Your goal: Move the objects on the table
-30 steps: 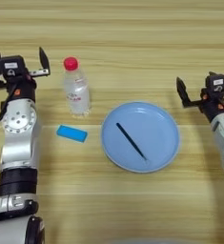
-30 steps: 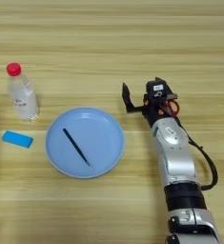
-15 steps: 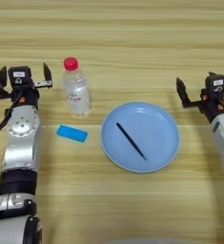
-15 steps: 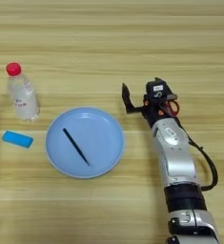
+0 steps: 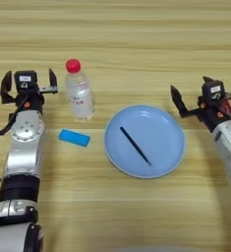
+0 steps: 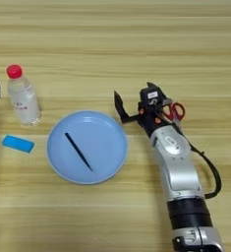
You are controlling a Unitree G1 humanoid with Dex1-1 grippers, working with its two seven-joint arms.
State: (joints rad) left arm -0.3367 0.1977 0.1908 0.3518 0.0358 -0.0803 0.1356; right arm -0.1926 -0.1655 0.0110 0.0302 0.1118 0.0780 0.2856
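The left gripper (image 5: 28, 81) has come just beside the bottle (image 5: 79, 90) – fingers spread wide, holding nothing – probably to grasp it.

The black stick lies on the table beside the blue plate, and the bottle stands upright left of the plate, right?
Not quite: the black stick lies on the blue plate, not beside it, as the left eye view shows. The bottle does stand upright left of the plate.
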